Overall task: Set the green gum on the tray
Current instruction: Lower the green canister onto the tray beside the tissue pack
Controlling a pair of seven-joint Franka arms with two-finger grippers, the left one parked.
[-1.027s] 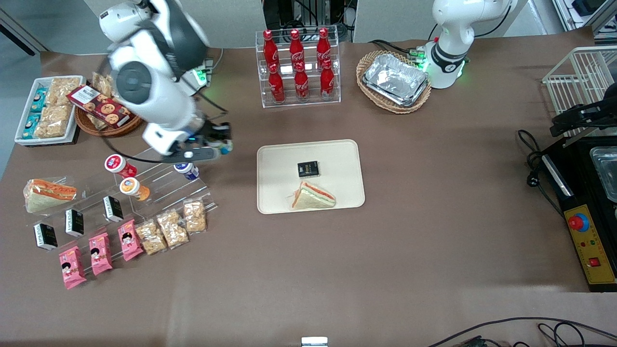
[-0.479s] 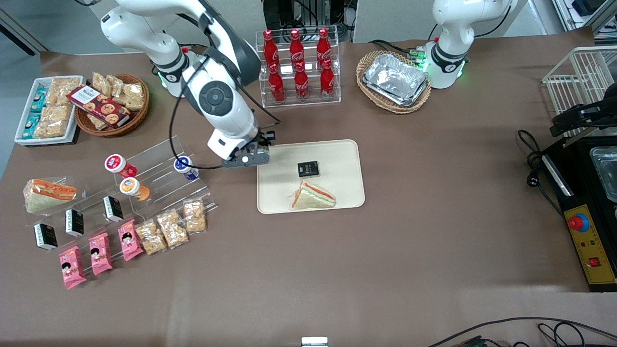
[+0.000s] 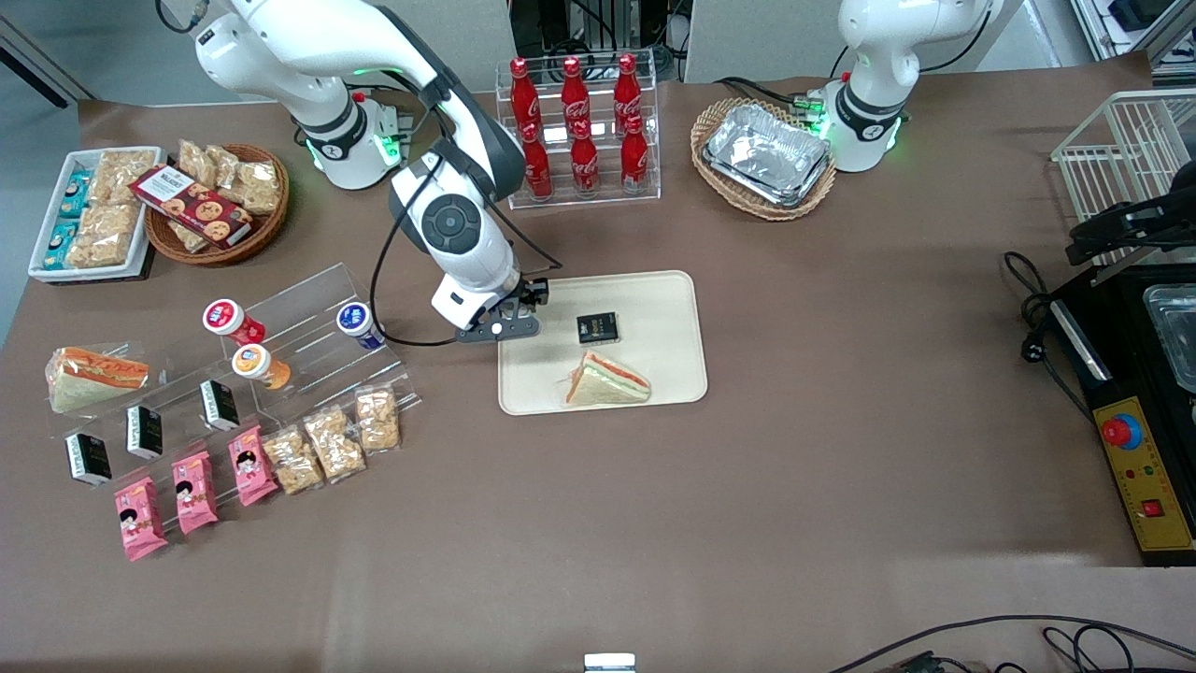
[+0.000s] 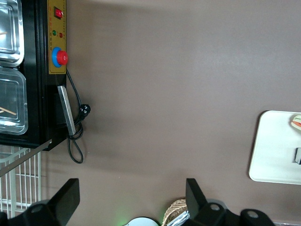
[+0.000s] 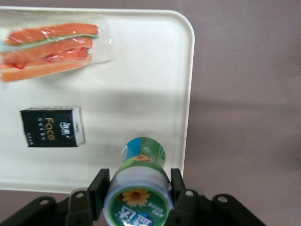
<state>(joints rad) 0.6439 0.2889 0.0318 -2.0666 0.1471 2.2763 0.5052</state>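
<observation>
The green gum [image 5: 140, 186], a small bottle with a white lid rimmed green and a sunflower print, sits clamped between the two black fingers of my gripper [image 5: 139, 188]. It hangs well above the cream-beige tray [image 5: 155, 94], over the rim at the working arm's end. In the front view the gripper [image 3: 509, 318] hovers at that same edge of the tray [image 3: 654, 299], and the bottle is hidden under the hand. On the tray lie a black packet [image 3: 597, 327] and a wrapped sandwich [image 3: 605, 381].
A clear stepped stand [image 3: 308, 336] toward the working arm's end holds a blue-lidded bottle [image 3: 356, 321], an orange-lidded one [image 3: 254, 363] and a red-lidded one [image 3: 226, 319]. A rack of cola bottles [image 3: 577, 131] stands farther from the camera than the tray.
My gripper carried the gum from the clear stand to the tray's edge over the last few seconds, then edged a little nearer the camera and over the tray.
</observation>
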